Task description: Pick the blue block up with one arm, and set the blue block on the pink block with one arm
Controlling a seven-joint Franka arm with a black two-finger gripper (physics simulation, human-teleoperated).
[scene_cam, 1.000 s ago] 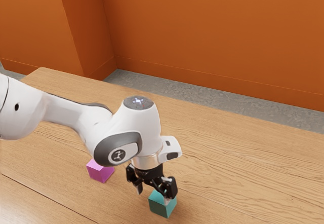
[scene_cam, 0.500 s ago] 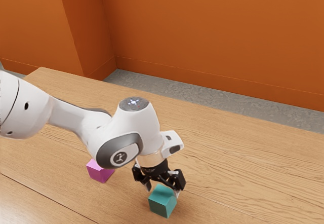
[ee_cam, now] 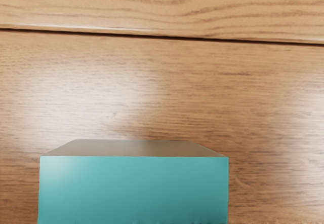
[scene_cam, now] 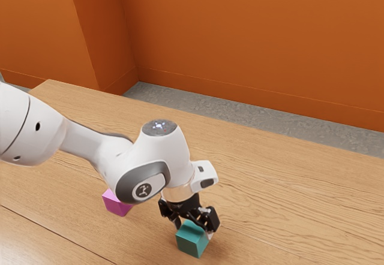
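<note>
Hand spread, low over blue block on table; pink block sits nearby. Risk: off-centre descent puts finger on block's top, knocking it askew before pinch.

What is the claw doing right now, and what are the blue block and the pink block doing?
claw: open, one finger down on each side of the blue block's top.
blue block: sitting flat on the table, not lifted yet.
pink block: sitting on the table, apart from the blue block, partly hidden behind the arm.
</note>
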